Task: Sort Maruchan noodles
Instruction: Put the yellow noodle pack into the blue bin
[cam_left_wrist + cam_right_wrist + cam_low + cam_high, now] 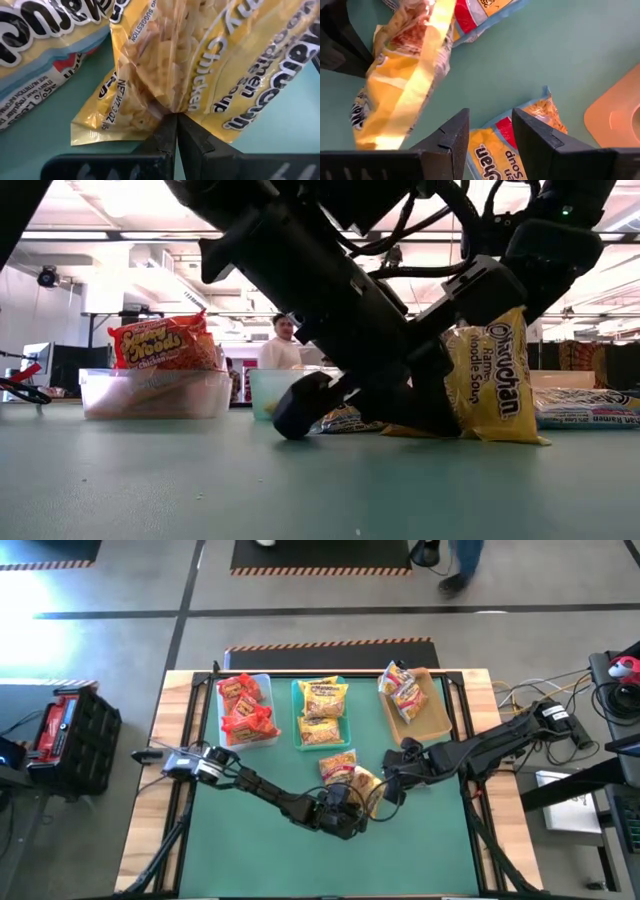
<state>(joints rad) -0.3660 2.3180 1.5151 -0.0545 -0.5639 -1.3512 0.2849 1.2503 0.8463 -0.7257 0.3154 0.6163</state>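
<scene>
- The left gripper (pixel 176 120), near the table's middle, pinches a yellow noodle packet (pixel 200 65) by its edge; lifting comes next.
- The right gripper (pixel 490 131) hovers beside it, fingers apart and empty.
- Next, I judge, carry it toward twelve o'clock to the teal bin (pixel 297 700).

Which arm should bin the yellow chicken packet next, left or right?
Left. Its pincer is already shut on the yellow packet, holding it tipped up off the mat. The right pincer is open and empty, hovering over another packet near the tan bin.
</scene>
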